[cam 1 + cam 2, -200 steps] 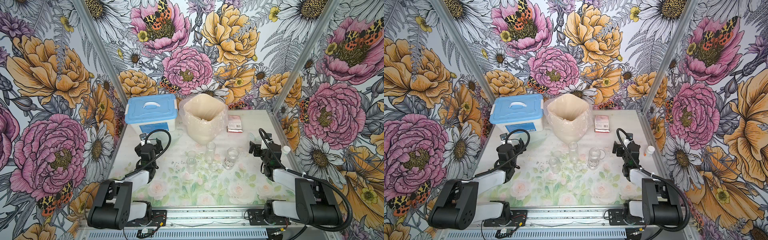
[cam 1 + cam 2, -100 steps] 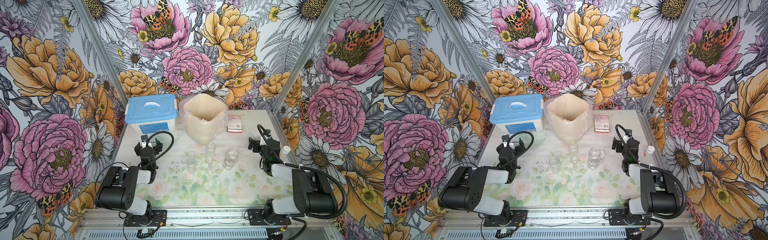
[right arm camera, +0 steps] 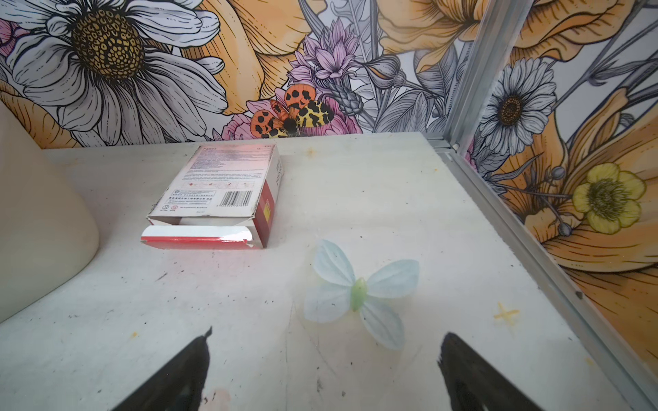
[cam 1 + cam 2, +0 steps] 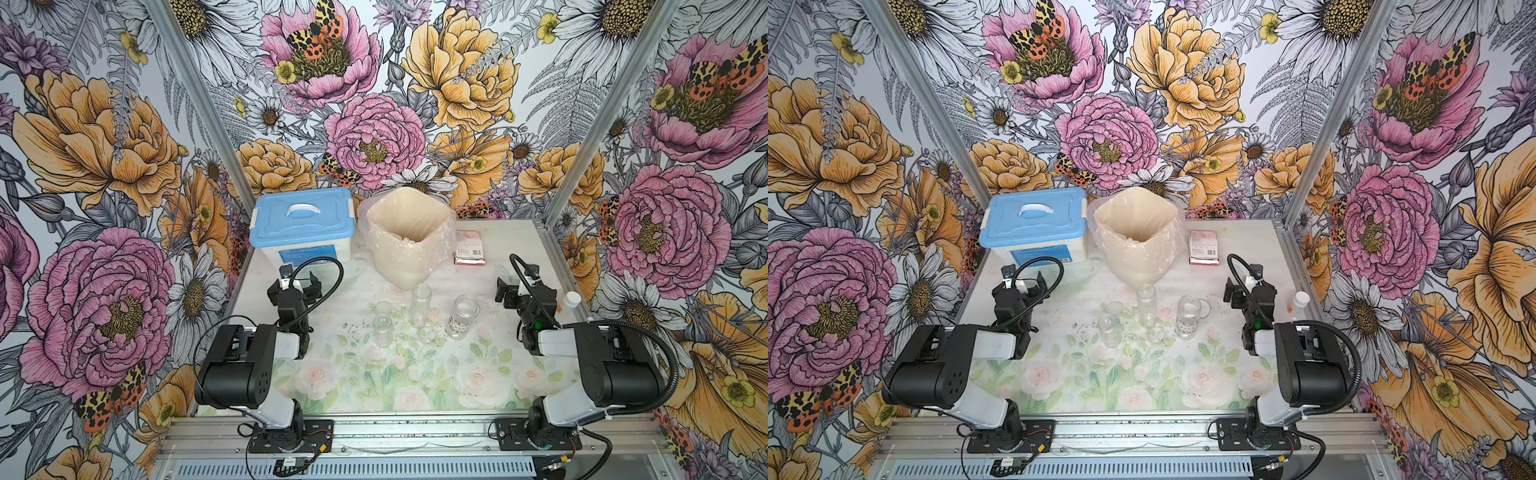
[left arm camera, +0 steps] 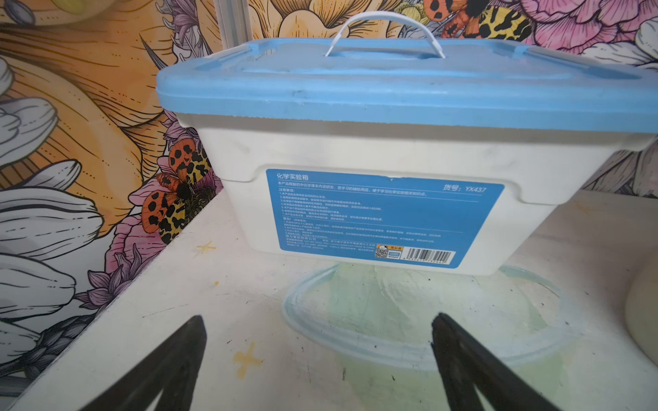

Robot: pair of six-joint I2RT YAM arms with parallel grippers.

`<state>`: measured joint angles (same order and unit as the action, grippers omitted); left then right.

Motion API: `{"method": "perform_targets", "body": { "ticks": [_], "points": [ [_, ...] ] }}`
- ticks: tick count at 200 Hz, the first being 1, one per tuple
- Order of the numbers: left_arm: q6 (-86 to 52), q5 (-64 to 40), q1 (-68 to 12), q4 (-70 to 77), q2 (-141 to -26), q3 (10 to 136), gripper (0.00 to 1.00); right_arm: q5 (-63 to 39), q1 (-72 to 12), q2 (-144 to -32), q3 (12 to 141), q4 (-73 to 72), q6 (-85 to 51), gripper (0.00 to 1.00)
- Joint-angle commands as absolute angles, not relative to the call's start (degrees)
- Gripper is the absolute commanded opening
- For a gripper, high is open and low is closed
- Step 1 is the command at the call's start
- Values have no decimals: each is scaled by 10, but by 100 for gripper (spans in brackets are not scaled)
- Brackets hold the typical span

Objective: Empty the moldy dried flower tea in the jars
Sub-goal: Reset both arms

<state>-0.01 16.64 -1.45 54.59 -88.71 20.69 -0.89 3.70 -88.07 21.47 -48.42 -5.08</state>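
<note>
Three clear jars (image 4: 420, 297) are standing mid-table between the arms, looking empty — dark tea crumbs (image 4: 352, 329) are lying scattered beside them. Left gripper (image 5: 318, 322) is facing the blue-lidded box (image 5: 356, 149), right gripper (image 3: 325, 338) the red carton (image 3: 213, 178) — both gaping wide, gripping nothing.

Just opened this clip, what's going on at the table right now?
Nothing is being handled. The left gripper and right gripper are both open and empty, each off to its own side of the table. Mid-table stand a tall slim jar, a shorter plain jar and a labelled jar; from above all three look clear, with no tea visible inside. A few dark bits lie scattered beside them, and the lined bin stands just behind.
</note>
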Motion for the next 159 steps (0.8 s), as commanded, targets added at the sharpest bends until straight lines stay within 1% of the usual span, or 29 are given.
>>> {"method": "perform_targets", "body": {
  "ticks": [1, 52, 87, 159],
  "points": [
    [-6, 144, -11, 542, -887, 213, 99, 0, 35, -882, 223, -504, -58, 99],
    [1, 155, -20, 549, -887, 210, 99, 1, 34, -881, 220, -508, -58, 100],
    [1, 154, -20, 549, -888, 210, 99, 65, 23, -879, 189, -564, -68, 100],
    [-1, 144, -16, 544, -888, 213, 99, 73, 24, -880, 208, -531, -70, 99]
  ]
}}
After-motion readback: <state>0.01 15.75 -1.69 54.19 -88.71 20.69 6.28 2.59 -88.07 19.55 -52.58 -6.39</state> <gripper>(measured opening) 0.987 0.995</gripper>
